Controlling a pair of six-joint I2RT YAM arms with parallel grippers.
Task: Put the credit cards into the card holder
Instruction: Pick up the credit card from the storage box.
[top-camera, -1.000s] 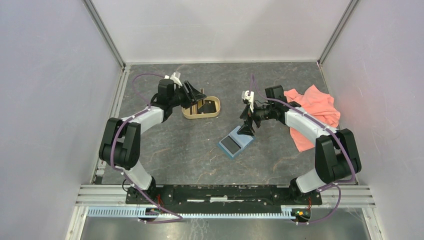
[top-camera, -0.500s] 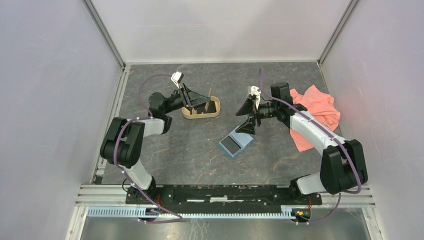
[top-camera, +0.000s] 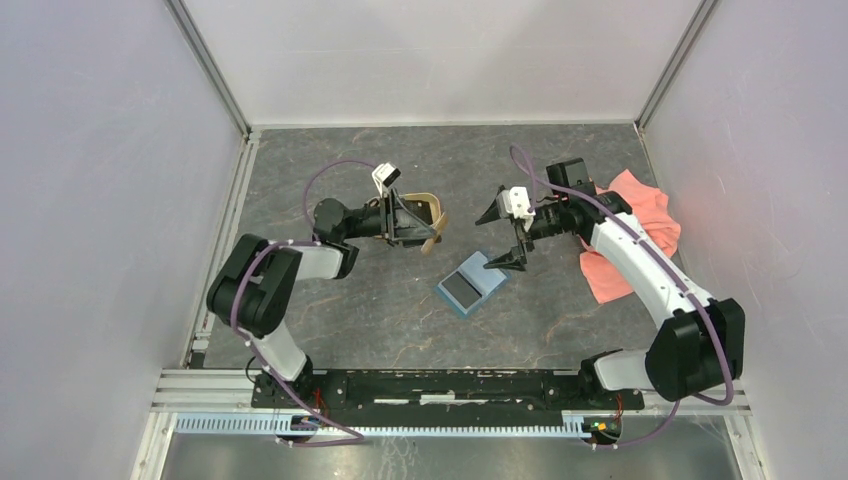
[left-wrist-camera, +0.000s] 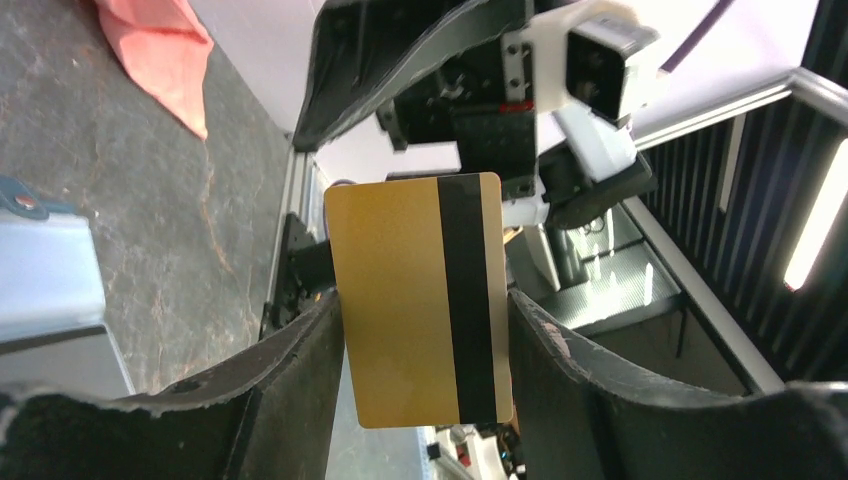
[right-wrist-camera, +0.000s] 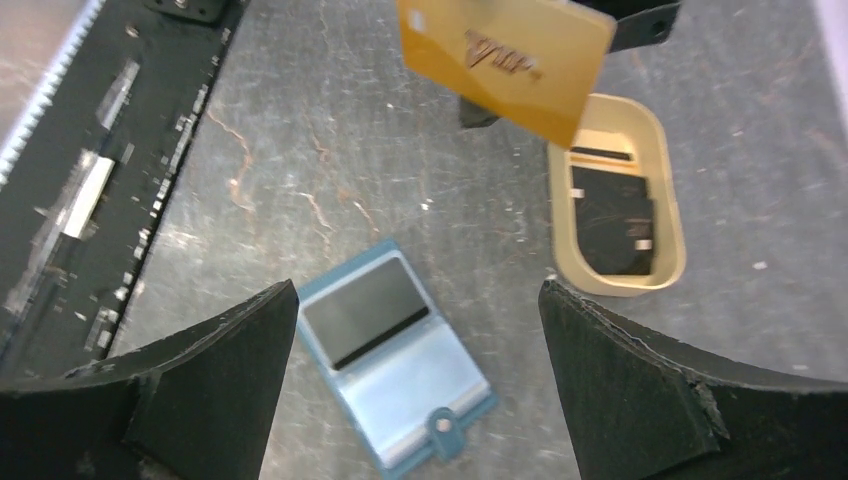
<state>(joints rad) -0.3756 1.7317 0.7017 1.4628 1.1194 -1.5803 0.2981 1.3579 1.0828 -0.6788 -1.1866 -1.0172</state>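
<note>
Nearest the arm bases, the card holder lies open on the table, with one dark card already in its pocket. Just beyond and above it hangs the right gripper, its jaws spread wide and empty. Left of the holder and a little farther back, the left gripper has its jaws clenched on a gold card, held clear of the table and facing the right gripper. Behind that sits the tan tray, and far right of the holder lies a pink cloth.

The step in hand looks like bringing the gold card over to the holder, perhaps by passing it across. The next move calls for the right gripper to close on the card as the left lets go.

Only the right wrist view clearly shows the spare dark cards inside the tray; from above, the left gripper partly hides them. Only the left wrist view shows the card's black stripe and the grip on its long edges.
</note>
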